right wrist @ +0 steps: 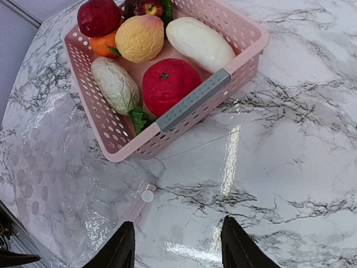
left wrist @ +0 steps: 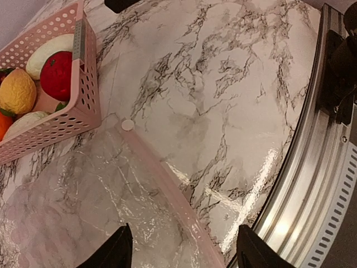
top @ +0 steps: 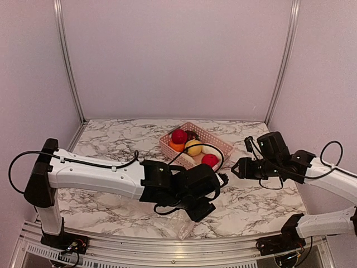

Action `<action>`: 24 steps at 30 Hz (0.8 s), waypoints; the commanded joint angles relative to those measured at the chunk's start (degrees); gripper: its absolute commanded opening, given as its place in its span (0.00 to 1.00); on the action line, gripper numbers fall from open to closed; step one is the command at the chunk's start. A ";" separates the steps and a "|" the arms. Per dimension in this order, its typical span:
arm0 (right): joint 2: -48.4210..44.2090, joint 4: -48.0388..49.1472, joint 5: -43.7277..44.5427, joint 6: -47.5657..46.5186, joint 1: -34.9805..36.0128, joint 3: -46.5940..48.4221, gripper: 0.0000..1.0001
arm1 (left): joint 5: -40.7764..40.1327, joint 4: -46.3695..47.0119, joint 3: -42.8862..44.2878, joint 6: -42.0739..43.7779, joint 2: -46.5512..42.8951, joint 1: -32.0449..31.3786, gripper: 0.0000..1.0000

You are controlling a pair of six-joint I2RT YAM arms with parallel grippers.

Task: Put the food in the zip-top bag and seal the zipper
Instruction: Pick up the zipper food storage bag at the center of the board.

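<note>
The food lies in a pink basket: a red ball, a yellow one, an orange one, a dark red one, and two pale elongated pieces. The clear zip-top bag lies flat in front of the basket. Its zipper runs as a pinkish strip with a white slider at the end. My left gripper hovers open over the zipper. My right gripper is open above bare table, near the slider.
The basket stands mid-table on the marble top, with the left arm stretched across in front of it. A metal rail runs along the near table edge. Purple walls enclose the table.
</note>
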 commanded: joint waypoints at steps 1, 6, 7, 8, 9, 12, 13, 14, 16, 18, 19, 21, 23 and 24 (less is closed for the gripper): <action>-6.35 -3.03 0.90 5.86 -0.30 -5.44 0.50 | 0.14 -7.11 4.78 -0.76 5.50 -1.29 0.68; -11.64 -5.46 0.63 6.10 -0.55 -8.51 0.50 | -3.28 -8.64 8.53 -3.96 10.57 -2.39 0.75; -11.87 -5.75 0.22 6.09 -0.53 -8.71 0.50 | -3.63 -8.99 9.42 -4.00 11.75 -2.81 0.78; -12.04 -5.86 0.00 6.02 -0.55 -8.83 0.50 | -4.40 -9.35 10.31 -4.01 12.87 -3.23 0.79; -12.04 -5.95 -0.07 5.96 -0.61 -8.85 0.50 | -5.76 -10.22 11.52 -4.29 14.21 -3.69 0.79; -12.00 -6.16 -2.82 5.69 -0.55 -8.11 0.50 | -14.42 -17.90 19.75 -7.02 20.59 -5.02 0.79; -11.98 -6.18 -3.04 5.48 -0.49 -7.71 0.50 | -16.89 -20.74 22.73 -7.90 22.74 -5.39 0.78; -11.91 -6.15 -3.33 5.12 -0.60 -7.26 0.50 | -19.05 -23.00 25.24 -8.78 24.85 -5.72 0.77; -11.66 -6.25 -3.69 4.24 -0.55 -6.25 0.50 | -24.85 -27.14 29.19 -10.69 28.53 -6.41 0.74; -11.25 -6.71 -3.96 3.12 -0.59 -5.06 0.50 | -28.46 -31.09 32.50 -13.36 31.29 -6.64 0.72; -11.01 -7.05 -4.06 2.55 -0.55 -4.41 0.51 | -29.37 -33.51 34.35 -14.23 32.55 -6.68 0.72; -10.67 -7.85 -4.03 1.21 -0.61 -3.08 0.50 | -29.89 -35.81 35.50 -15.27 34.23 -6.68 0.71; -10.65 -8.64 -3.83 0.20 -0.56 -1.79 0.51 | -30.34 -37.27 35.53 -16.29 35.05 -6.69 0.69; -10.61 -8.91 -3.81 -0.24 -0.62 -1.40 0.51 | -30.84 -38.05 35.58 -16.84 35.39 -6.68 0.67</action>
